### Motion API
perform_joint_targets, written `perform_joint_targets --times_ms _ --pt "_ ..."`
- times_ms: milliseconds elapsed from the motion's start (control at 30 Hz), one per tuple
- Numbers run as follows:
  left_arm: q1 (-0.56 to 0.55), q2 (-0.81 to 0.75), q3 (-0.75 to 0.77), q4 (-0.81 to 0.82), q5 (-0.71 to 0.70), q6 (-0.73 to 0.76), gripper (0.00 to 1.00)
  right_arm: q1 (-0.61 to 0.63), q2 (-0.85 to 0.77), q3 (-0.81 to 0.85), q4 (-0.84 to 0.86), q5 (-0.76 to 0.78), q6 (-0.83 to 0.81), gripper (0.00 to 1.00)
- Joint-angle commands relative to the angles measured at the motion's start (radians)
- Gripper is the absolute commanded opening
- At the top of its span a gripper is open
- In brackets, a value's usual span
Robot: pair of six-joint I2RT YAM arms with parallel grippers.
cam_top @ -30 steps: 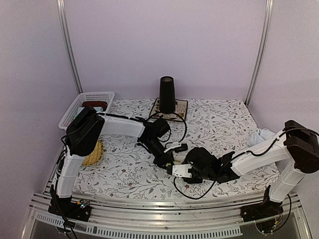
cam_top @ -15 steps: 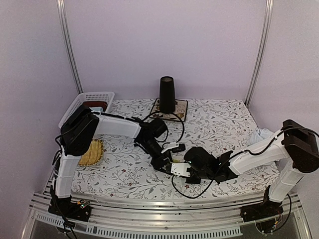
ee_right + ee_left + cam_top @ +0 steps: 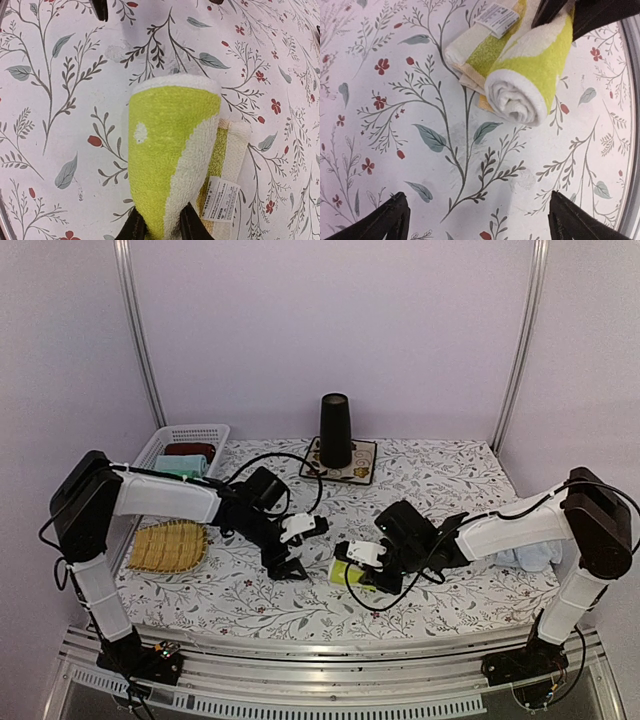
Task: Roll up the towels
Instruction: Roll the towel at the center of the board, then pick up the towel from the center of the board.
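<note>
R gripper (image 3: 161, 231) is clamped on one end of the yellow-green towel (image 3: 170, 145), which is rolled up and lies on the floral tablecloth (image 3: 410, 115) at center-front, w/ a loose tagged flap beside the roll. L gripper (image 3: 477, 196) has its jaws spread wide w/ nothing btwn them, near the roll's spiral end (not touching). Light blue towel (image 3: 528, 557) sits bunched at the table's right side, behind the R arm.

The white left arm (image 3: 165, 498) reaches low toward the middle, the left gripper (image 3: 480, 220) spread wide. The white right arm (image 3: 510, 530) stretches leftward, the right gripper (image 3: 160, 226) pinching a rolled yellow-green cloth towel (image 3: 167, 150).
</note>
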Motion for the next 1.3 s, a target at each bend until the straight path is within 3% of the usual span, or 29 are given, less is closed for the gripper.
perform_joint_targets --times_ms 0,333,600,800,1267 --pt "-0.014 -0.085 -0.115 0.209 -0.110 0.008 0.97 -0.056 0.060 0.076 -0.123 -0.198 0.055 0.20" --pt "-0.098 -0.224 -0.349 0.514 -0.215 0.150 0.97 -0.185 0.187 0.242 -0.312 -0.443 0.084 0.21" --pt "-0.204 -0.106 -0.260 0.573 -0.313 0.292 0.97 -0.216 0.309 0.414 -0.466 -0.551 0.090 0.22" --pt "-0.254 0.008 -0.190 0.605 -0.383 0.314 0.96 -0.218 0.329 0.416 -0.477 -0.575 0.103 0.22" --pt "-0.319 0.149 -0.137 0.602 -0.487 0.388 0.73 -0.240 0.355 0.404 -0.478 -0.662 0.108 0.23"
